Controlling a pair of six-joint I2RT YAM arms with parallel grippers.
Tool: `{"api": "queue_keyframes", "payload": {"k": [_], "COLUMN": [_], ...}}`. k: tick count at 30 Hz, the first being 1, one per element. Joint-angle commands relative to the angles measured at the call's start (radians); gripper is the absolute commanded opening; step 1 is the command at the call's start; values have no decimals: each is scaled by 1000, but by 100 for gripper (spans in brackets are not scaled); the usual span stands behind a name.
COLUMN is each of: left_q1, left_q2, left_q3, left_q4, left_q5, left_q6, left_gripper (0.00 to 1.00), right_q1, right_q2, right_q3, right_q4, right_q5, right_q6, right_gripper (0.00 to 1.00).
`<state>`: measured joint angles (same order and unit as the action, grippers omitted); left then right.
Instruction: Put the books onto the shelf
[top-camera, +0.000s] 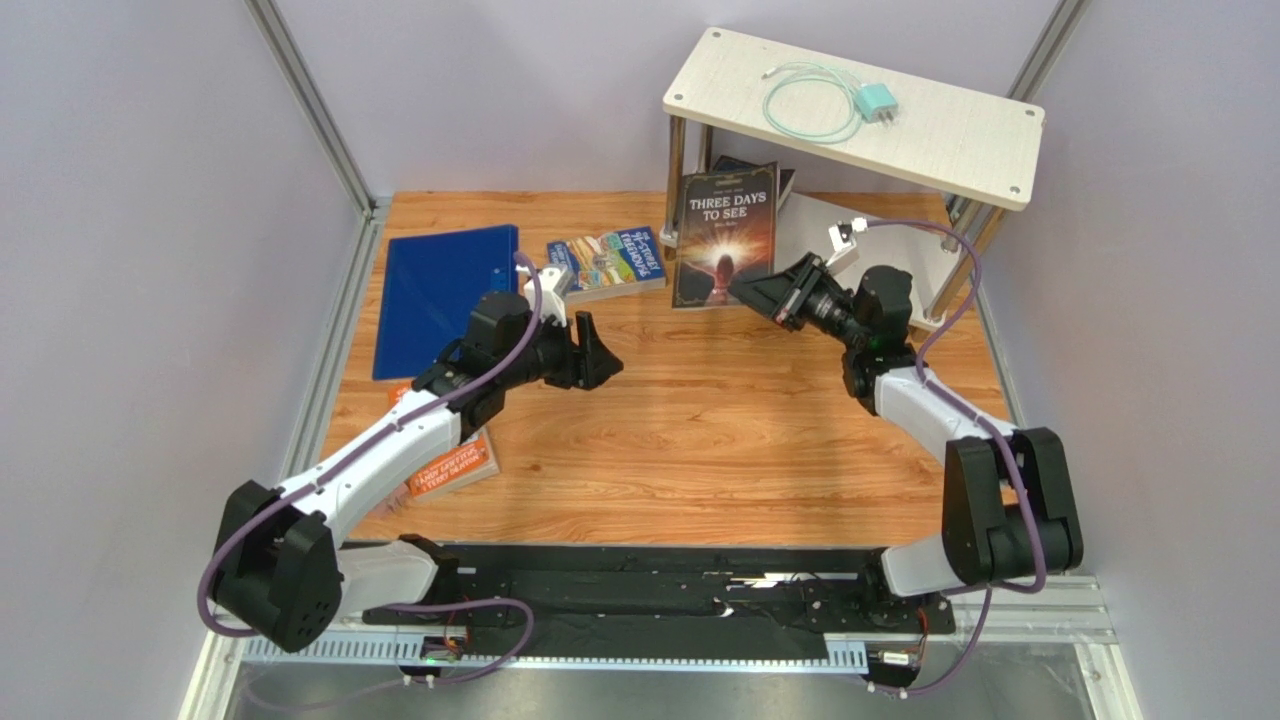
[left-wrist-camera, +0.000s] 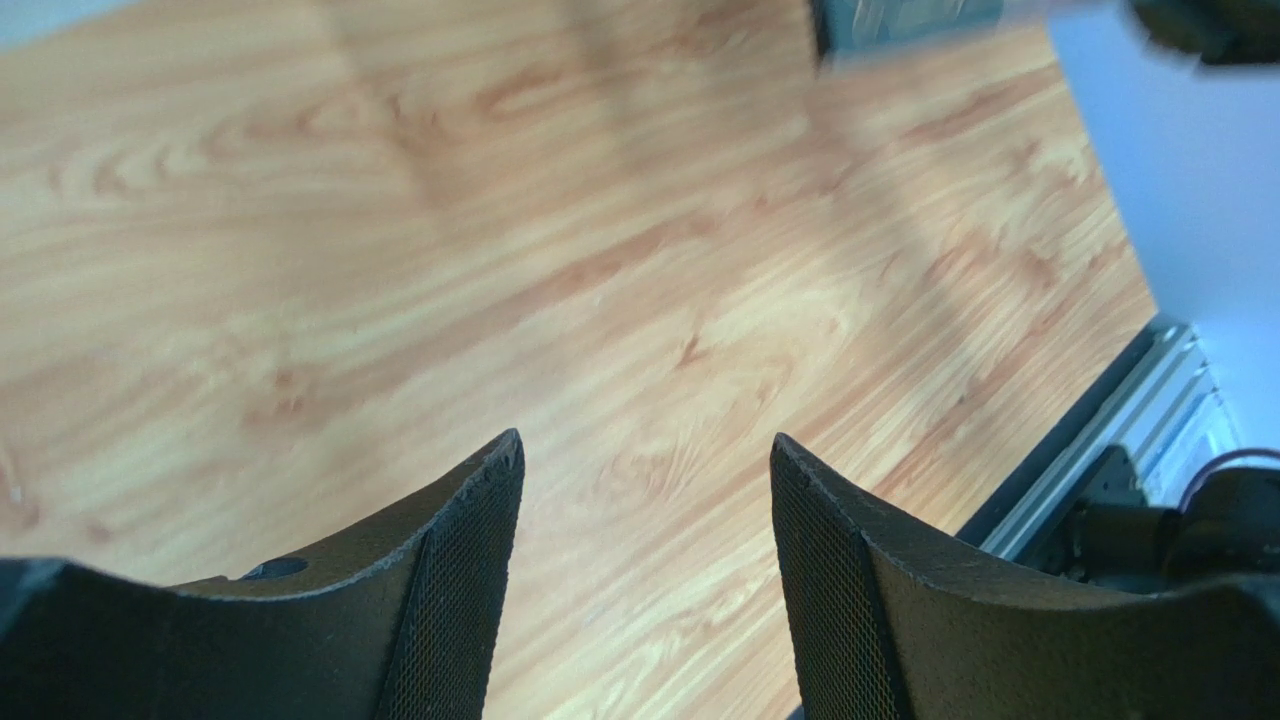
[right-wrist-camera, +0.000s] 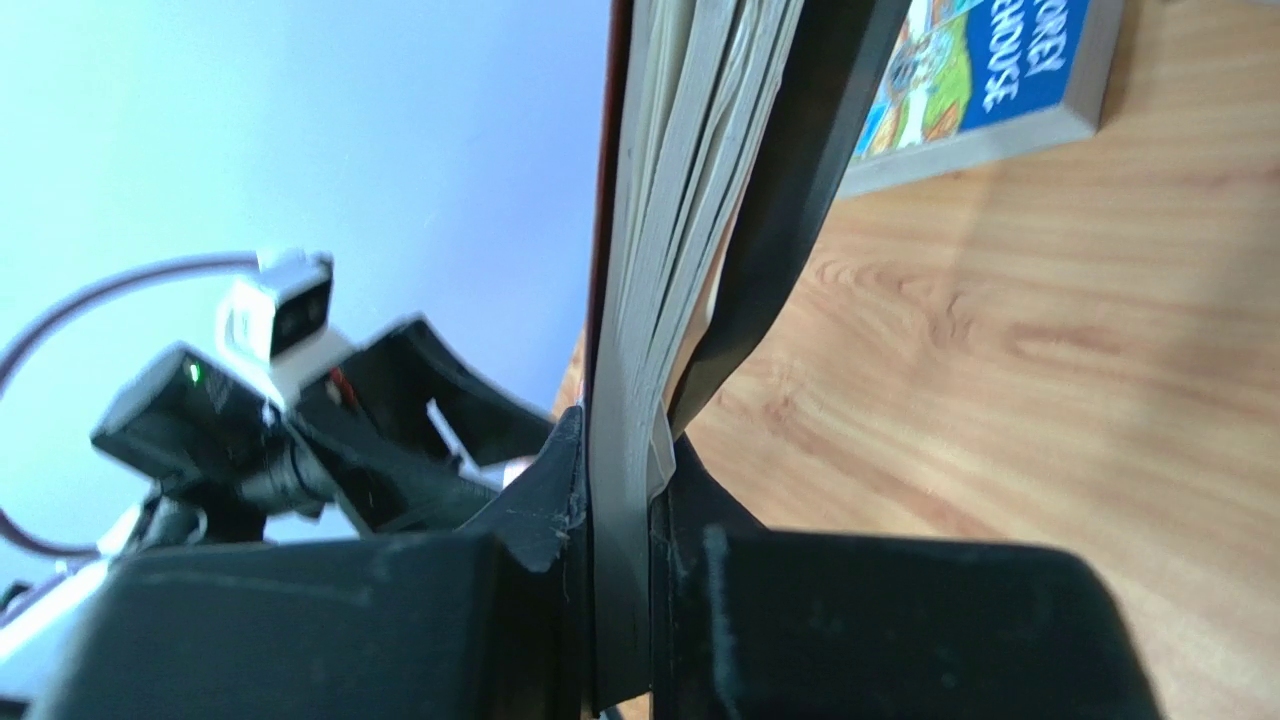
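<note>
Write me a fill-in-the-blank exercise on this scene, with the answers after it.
1. The right gripper is shut on the book titled Three Days to ___.
2. The left gripper is ___ and holds nothing.
3. The charger lies on the ___ board of the shelf.
4. The folder lying flat on the table is ___ in colour.
Missing words: See; open; top; blue.

a charger cable (top-camera: 819, 102) lies on the shelf (top-camera: 962, 143). at the front of the shelf's left end is the three days to see book (top-camera: 723, 237) in the right gripper, farther left a treehouse book (top-camera: 607, 261), farthest left the folder (top-camera: 442, 294).
</note>
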<state>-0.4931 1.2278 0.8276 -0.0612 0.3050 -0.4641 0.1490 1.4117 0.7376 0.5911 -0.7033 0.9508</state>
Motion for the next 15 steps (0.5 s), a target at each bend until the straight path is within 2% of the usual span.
{"api": "queue_keyframes", "payload": {"k": [1,15], "left_q1": [4,4], "left_q2": [-89,-355], "left_q3": [-60,-209], "left_q4": [-9,-49], "left_q5": [-10,-18], "left_q6": [16,-1], "left_gripper": [67,66], "right_q1": [-25,-42], "right_q2": [82,383], "right_q3": [126,407], "right_q4": [59,75], "right_q5": [45,153], "right_q6": [-11,43], "right_gripper": [0,0]}}
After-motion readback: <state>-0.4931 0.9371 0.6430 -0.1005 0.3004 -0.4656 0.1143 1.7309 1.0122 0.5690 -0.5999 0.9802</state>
